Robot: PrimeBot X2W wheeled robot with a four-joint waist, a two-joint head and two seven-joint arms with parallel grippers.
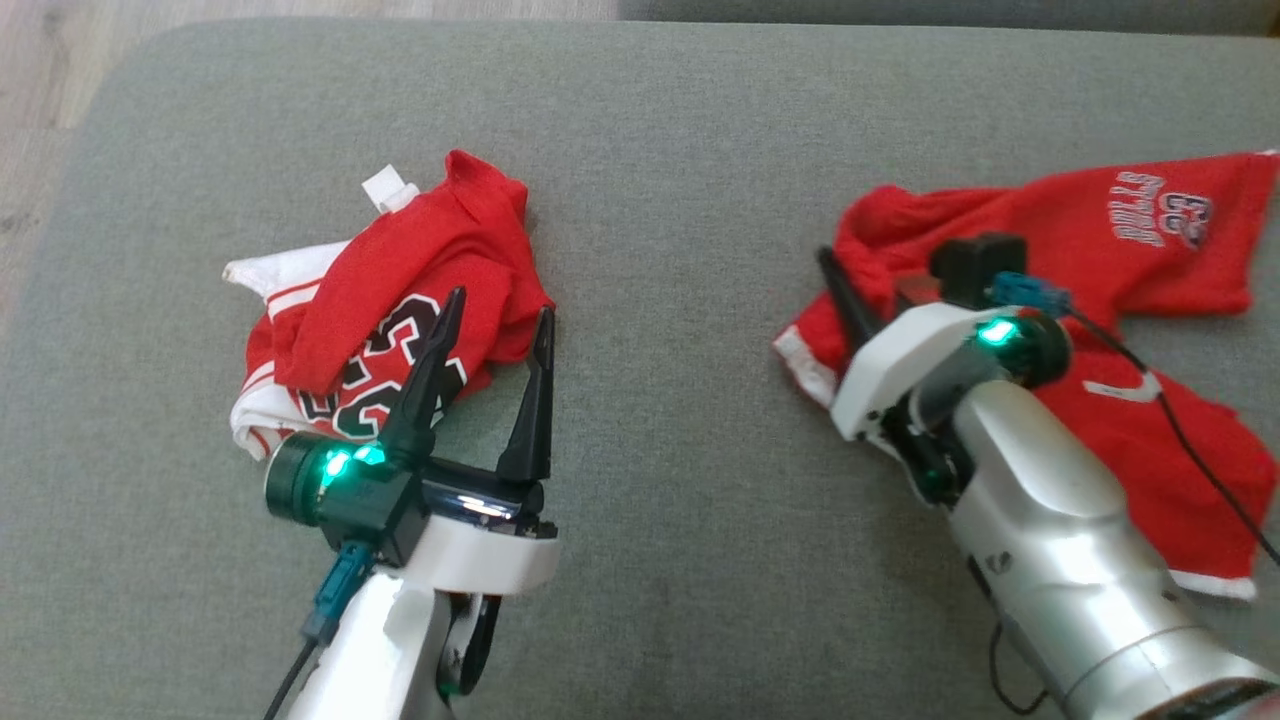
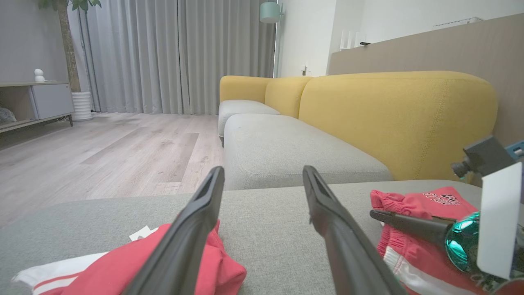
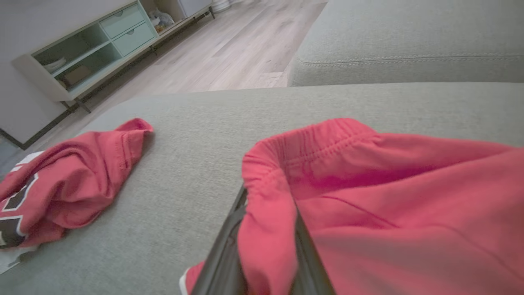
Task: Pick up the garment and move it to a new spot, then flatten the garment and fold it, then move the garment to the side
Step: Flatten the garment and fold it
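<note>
Cushion [image 1: 650, 150] holds two red things: jersey [image 1: 420, 260] and shorts [image 1: 1100, 230].

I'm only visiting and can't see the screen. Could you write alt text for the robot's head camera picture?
Seen from above, the robot's right gripper pinches the edge of red shorts lying on a grey sofa cushion. Its left gripper hangs open at the edge of a crumpled red jersey to the left.

Grey sofa cushion [image 1: 660, 150] with crumpled red jersey [image 1: 420, 260] left, red shorts [image 1: 1100, 250] right.
</note>
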